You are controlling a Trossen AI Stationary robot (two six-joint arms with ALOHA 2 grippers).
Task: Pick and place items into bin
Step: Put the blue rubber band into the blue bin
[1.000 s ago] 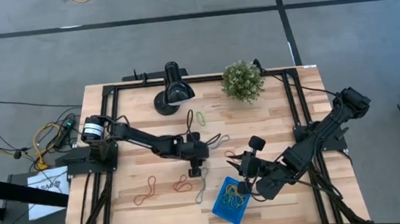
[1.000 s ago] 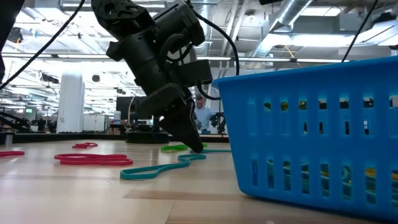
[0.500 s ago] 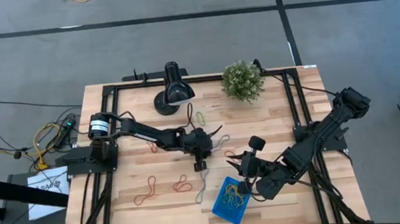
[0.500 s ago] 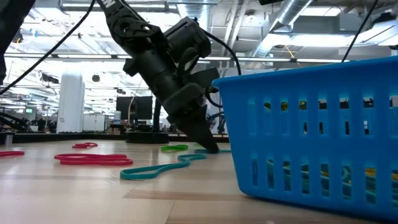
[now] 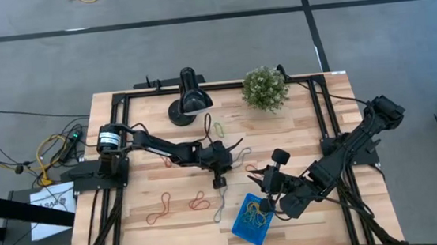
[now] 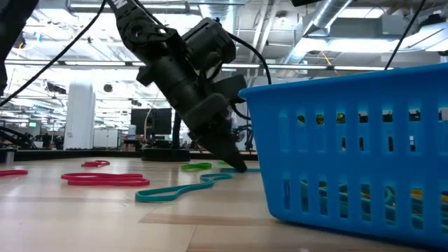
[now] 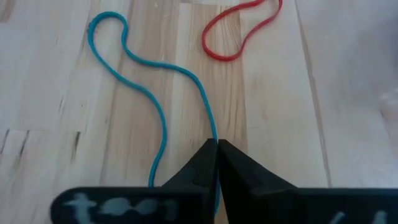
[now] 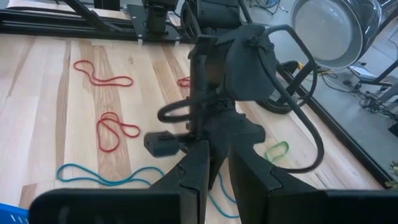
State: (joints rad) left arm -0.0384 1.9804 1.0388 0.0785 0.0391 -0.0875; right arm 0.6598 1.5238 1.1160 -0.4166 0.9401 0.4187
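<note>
From above, the left gripper (image 5: 219, 181) sits mid-tabletop, pinched on one teal band (image 5: 218, 204); two red bands (image 5: 160, 209) lie nearer the left edge. The blue bin (image 5: 252, 219) holds several bands near the front edge, under the right gripper (image 5: 267, 205), whose fingers I cannot tell. In the left wrist view, fingers (image 7: 193, 171) clamp the teal band (image 7: 155, 106) beside one red loop (image 7: 239, 32).

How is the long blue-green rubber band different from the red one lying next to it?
The teal band is a long, thin, winding loop, and the left gripper is shut on one strand near the middle. The red band is shorter and rounder, and lies free, apart from the gripper. Both rest flat on the wooden table.
</note>
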